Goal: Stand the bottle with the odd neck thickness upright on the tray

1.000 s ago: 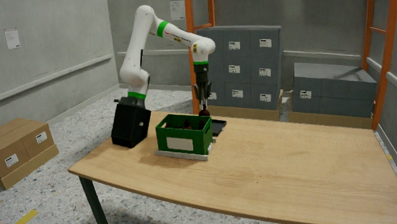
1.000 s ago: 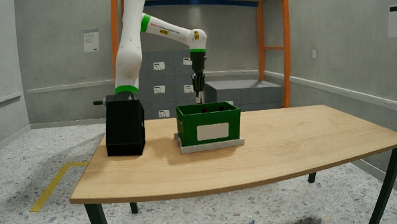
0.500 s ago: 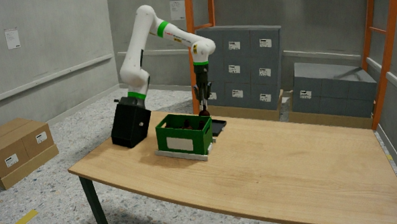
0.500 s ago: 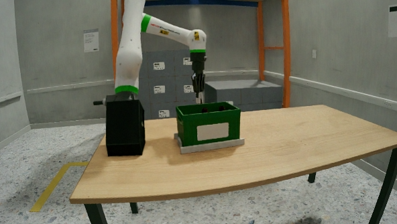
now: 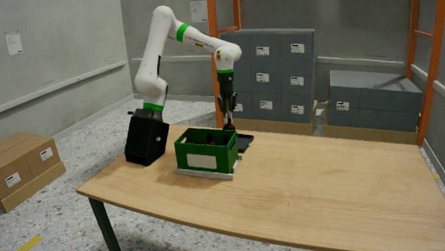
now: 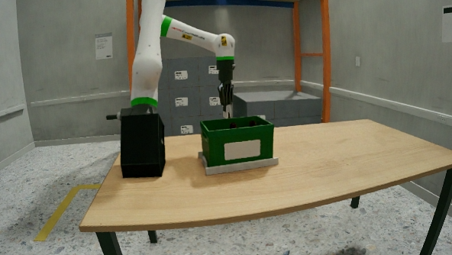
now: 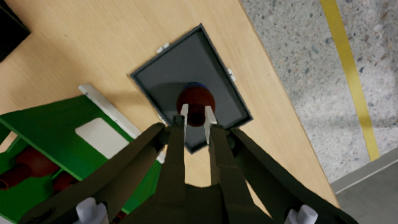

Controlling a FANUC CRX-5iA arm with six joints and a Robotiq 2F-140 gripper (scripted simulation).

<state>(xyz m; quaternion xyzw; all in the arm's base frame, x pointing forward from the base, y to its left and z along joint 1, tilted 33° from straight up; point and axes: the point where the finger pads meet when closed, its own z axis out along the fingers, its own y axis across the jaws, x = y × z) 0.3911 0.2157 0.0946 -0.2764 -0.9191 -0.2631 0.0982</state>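
My gripper (image 7: 196, 113) is shut on the neck of a brown bottle (image 7: 195, 102) and holds it upright over the dark tray (image 7: 191, 81). In the top view the bottle (image 5: 228, 125) hangs from the gripper (image 5: 228, 117) behind the green crate (image 5: 207, 149), above the tray (image 5: 244, 142). Whether its base touches the tray I cannot tell. Other brown bottles (image 7: 27, 163) stand in the crate (image 7: 60, 145). In the exterior view the gripper (image 6: 227, 111) is behind the crate (image 6: 237, 140) and the tray is hidden.
The crate sits on a light grey base plate (image 5: 204, 173). The black robot pedestal (image 5: 146, 140) stands left of the crate. The tray lies close to the table's far edge (image 7: 280, 95). Grey boxes (image 5: 276, 71) and orange racking (image 5: 426, 68) stand behind the table.
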